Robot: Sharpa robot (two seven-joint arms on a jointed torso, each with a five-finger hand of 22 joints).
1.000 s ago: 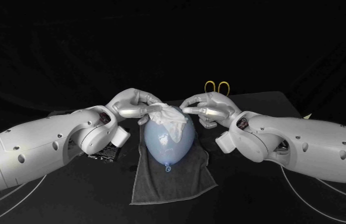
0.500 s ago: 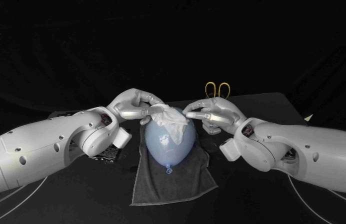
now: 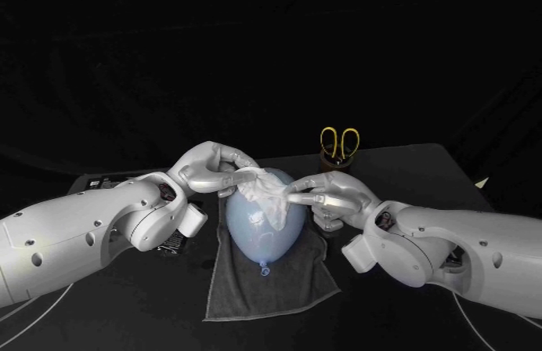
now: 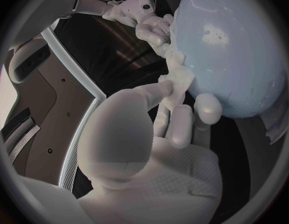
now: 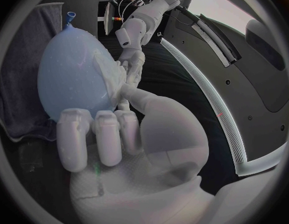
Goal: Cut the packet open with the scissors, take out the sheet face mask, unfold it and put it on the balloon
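Left hand and right hand pinch mask — atop balloon.

In the head view, the yellow-handled scissors stand right of centre in a dark round holder, which hides their blades. The upper part of the grey cloth towel is out of sight under the pale blue balloon and both forearms. At centre left, the left arm mostly covers a dark flat thing, too hidden to tell what it is. The white crumpled sheet face mask is bunched, its outline and openings impossible to make out; the left hand covers the end it pinches. Whether the right hand pinches the mask or only presses it to the balloon cannot be told. In the left wrist view, the circle's rim cuts off the balloon, and the near palm is blurred.
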